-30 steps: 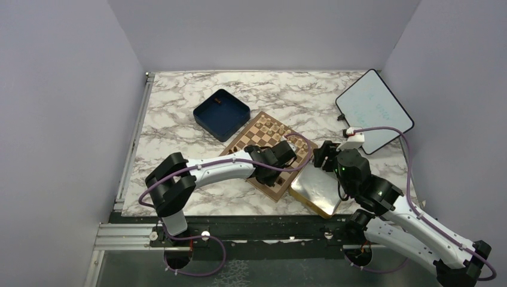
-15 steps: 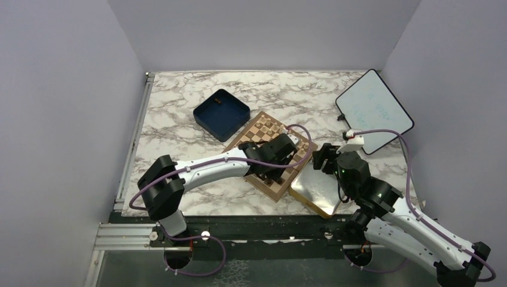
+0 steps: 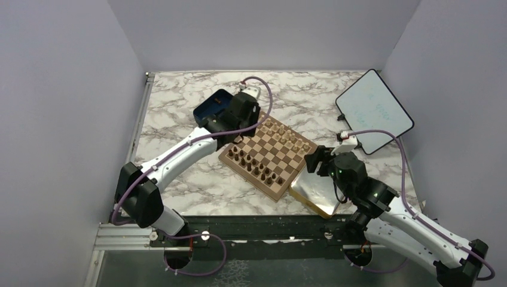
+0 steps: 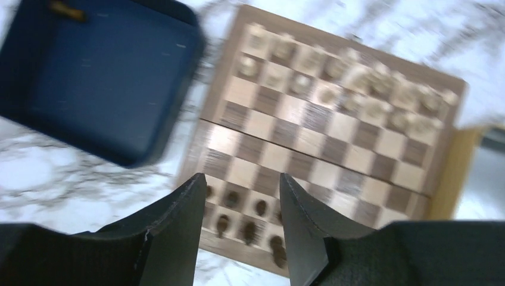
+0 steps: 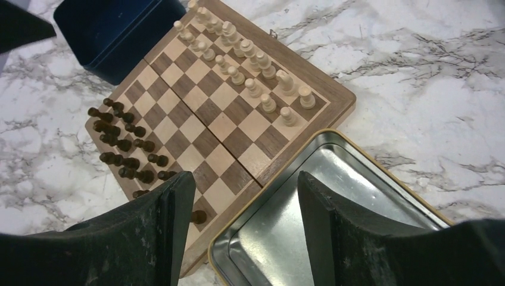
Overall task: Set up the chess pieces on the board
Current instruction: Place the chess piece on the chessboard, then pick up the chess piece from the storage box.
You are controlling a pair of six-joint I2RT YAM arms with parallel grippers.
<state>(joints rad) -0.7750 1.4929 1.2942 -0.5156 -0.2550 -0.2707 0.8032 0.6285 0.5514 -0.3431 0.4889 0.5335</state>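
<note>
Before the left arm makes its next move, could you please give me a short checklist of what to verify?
1. Empty left hand: ok, fingers apart, nothing between them.
2. Empty right hand: ok, open, nothing held.
3. All dark chess pieces on the board: cannot tell; two rows stand along one edge, some hidden behind the right hand.
4. Emptied blue box: not ok, a small brownish item lies in one corner.
5. Emptied tray: ok in the part that shows.

Bare board (image 5: 205, 113) ranks between chess pieces (image 5: 123, 145) and pale chessmen (image 5: 237, 76)
</note>
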